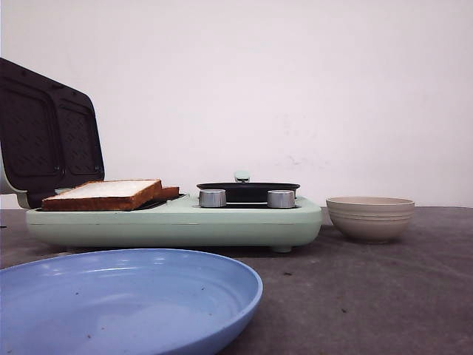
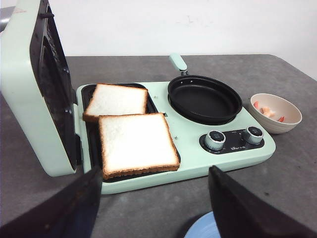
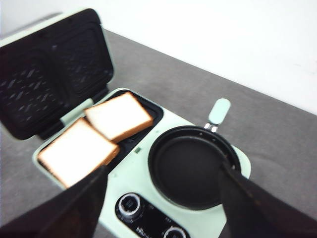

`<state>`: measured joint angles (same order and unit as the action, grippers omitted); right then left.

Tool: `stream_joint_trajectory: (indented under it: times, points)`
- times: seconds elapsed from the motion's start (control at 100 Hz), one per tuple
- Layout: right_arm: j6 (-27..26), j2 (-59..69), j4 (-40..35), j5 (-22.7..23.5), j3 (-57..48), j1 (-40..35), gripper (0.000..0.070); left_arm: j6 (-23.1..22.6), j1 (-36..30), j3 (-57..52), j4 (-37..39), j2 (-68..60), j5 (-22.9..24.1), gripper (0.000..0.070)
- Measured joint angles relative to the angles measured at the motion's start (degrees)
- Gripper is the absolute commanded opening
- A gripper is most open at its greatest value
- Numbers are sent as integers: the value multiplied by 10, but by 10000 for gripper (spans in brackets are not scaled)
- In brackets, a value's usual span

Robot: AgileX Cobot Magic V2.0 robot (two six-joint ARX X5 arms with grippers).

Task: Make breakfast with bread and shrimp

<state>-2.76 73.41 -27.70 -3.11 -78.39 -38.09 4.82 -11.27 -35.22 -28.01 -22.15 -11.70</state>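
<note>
Two slices of bread lie on the dark grill plate of a mint-green breakfast maker [image 1: 177, 222], one [image 2: 137, 143] partly overlapping the other [image 2: 116, 100]. Orange-red shrimp [image 2: 267, 111] sit in a beige ribbed bowl [image 2: 275, 113] to the maker's right. My left gripper [image 2: 158, 213] is open and empty, held over the table just in front of the maker. My right gripper [image 3: 161, 208] is also open and empty, hovering above the maker's knobs and black pan [image 3: 190, 166]. The front view shows the bread [image 1: 103, 192] and the bowl [image 1: 369, 218], but neither gripper.
The maker's lid [image 1: 44, 133] stands open and upright at the left. A blue plate [image 1: 126, 296] lies in front of the maker. The pan's handle [image 2: 178, 62] points toward the back wall. Two silver knobs [image 2: 215, 140] sit on the maker's front right.
</note>
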Motion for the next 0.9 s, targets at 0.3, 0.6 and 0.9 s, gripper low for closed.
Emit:
stream_joint_trajectory:
  times: [0.3,0.6,0.9]
  points:
    - [-8,-164,70,1,267,0,398,0,0,0,0,0,0,353]
    - [-80,-269,178,1,455,0,399,1,0,0,4,0,0,353]
    - [-107,-280,184,1,496,0,399,23,0,0,5,0,0,355]
